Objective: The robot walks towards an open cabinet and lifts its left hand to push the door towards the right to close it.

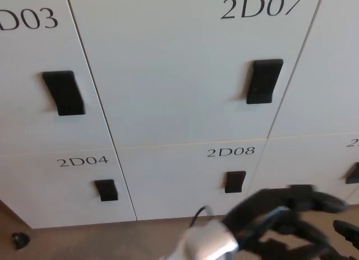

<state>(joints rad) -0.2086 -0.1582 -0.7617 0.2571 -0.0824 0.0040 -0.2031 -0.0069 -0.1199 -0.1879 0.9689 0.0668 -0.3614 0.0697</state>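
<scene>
The white cabinet door marked 2D07 [185, 69] now lies flush with the doors around it, its black handle [263, 81] at the right side. My left hand [283, 220] is low in the picture, blurred, below the door marked 2D08 [190, 176]. Its black fingers [305, 197] are spread apart and hold nothing. It does not touch the 2D07 door. At the bottom right edge, a small black part [346, 233] shows, too little to tell whether it is my right hand.
Doors 2D03 [39, 74] and 2D04 [61, 184] with black handles fill the left. More white doors stand at the right edge. Brown floor [84, 240] runs along the bottom, with a small dark object [19, 239] at the lower left.
</scene>
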